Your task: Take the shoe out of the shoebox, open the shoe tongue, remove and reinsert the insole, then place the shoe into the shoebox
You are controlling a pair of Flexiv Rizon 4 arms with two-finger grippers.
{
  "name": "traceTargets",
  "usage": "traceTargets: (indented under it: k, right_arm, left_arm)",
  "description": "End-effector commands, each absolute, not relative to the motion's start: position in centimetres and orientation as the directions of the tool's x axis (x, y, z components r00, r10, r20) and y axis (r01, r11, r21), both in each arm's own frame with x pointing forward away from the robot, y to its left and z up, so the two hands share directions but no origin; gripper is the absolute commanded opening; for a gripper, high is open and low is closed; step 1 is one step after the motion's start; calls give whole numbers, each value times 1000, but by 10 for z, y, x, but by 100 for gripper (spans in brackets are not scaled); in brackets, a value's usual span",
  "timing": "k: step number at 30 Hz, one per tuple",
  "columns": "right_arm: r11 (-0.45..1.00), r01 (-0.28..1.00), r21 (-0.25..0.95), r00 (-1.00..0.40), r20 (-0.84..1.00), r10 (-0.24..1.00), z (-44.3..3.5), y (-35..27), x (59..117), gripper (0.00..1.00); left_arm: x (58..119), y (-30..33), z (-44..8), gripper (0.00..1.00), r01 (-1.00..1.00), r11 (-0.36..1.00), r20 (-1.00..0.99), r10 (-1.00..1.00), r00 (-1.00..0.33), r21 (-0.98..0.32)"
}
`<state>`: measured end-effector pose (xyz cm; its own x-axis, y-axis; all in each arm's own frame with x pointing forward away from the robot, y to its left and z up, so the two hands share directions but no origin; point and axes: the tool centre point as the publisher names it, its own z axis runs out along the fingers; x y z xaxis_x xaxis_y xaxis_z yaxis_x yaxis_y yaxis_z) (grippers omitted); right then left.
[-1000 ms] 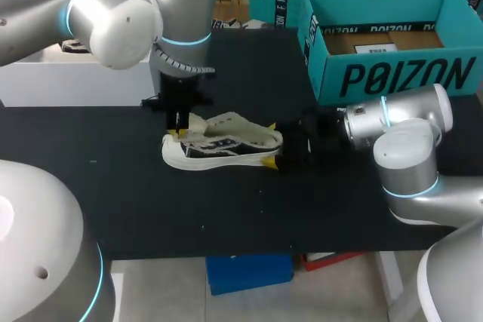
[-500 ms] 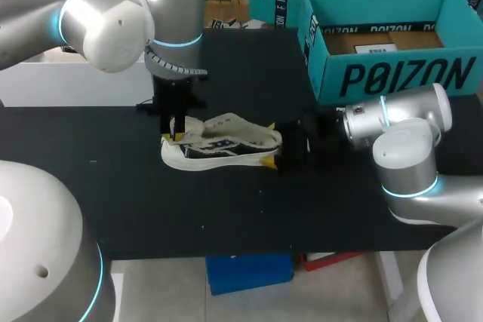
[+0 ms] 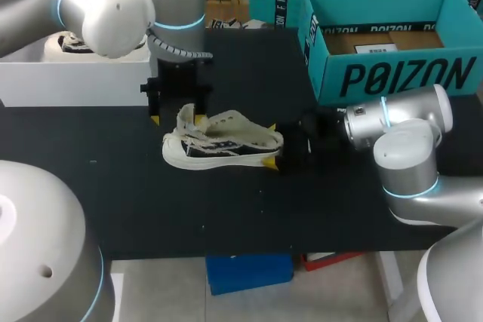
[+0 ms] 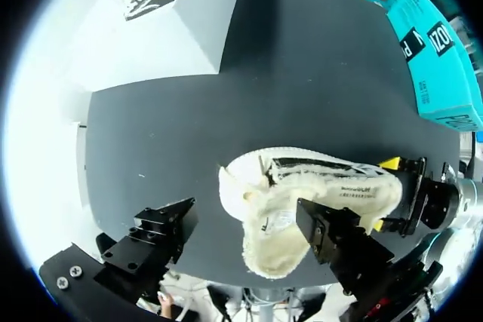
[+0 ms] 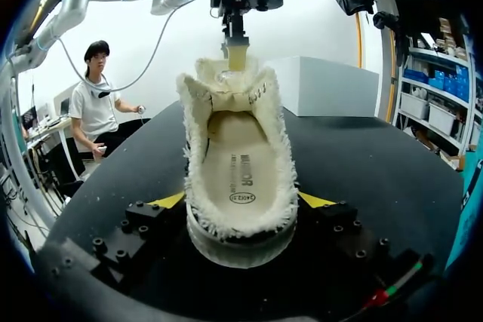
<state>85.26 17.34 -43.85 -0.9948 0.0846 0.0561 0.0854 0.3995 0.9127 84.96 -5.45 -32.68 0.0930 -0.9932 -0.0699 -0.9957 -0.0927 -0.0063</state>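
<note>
A cream, fleece-lined shoe (image 3: 223,142) lies on its sole on the black table (image 3: 226,209), toe toward my left arm. Its tongue (image 3: 184,120) stands raised. My left gripper (image 3: 177,117) hangs just above the toe end, open, its fingers astride the tongue without touching it (image 4: 245,235). My right gripper (image 3: 273,144) is at the heel, a yellow tip pressed on each side of it (image 5: 241,201). The insole (image 5: 240,167) lies inside the shoe. The teal shoebox (image 3: 392,73) stands open at the back right.
A white box (image 3: 75,81) with another shoe in it sits at the table's back left. More teal boxes (image 3: 275,5) stand behind the shoebox. Bare black table lies in front of the shoe.
My left gripper has opened, let go of the tongue and lifted a little away from the shoe. The tongue now stands up. The right arm and the shoe have not moved.
</note>
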Motion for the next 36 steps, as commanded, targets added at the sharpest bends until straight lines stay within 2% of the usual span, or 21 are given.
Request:
traceTargets:
  k: [1, 8, 13, 19, 27, 36]
  right_arm:
    - [400, 87, 913, -995, 57, 85, -440, 174, 853, 0]
    - [400, 87, 913, -995, 57, 85, -440, 174, 853, 0]
    - [400, 87, 913, -995, 57, 85, -440, 174, 853, 0]
    - [400, 87, 913, -995, 57, 85, -440, 174, 853, 0]
    - [400, 87, 913, -995, 57, 85, -440, 174, 853, 0]
    - [400, 87, 913, -995, 57, 85, -440, 174, 853, 0]
  left_arm:
    - [843, -60, -307, 100, -1000, 7, -10, -1000, -7, -14]
    - [851, -84, -289, 100, -950, 308, 198, -936, -292, 59]
    - [856, -105, -278, 100, -826, 556, 197, -824, -531, 99]
    - [867, -133, -262, 100, -629, 767, 263, -638, -724, 130]
    - [886, -160, -251, 100, -413, 907, 343, -416, -842, 86]
    - [886, -167, -250, 100, -243, 969, 301, -243, -922, 37]
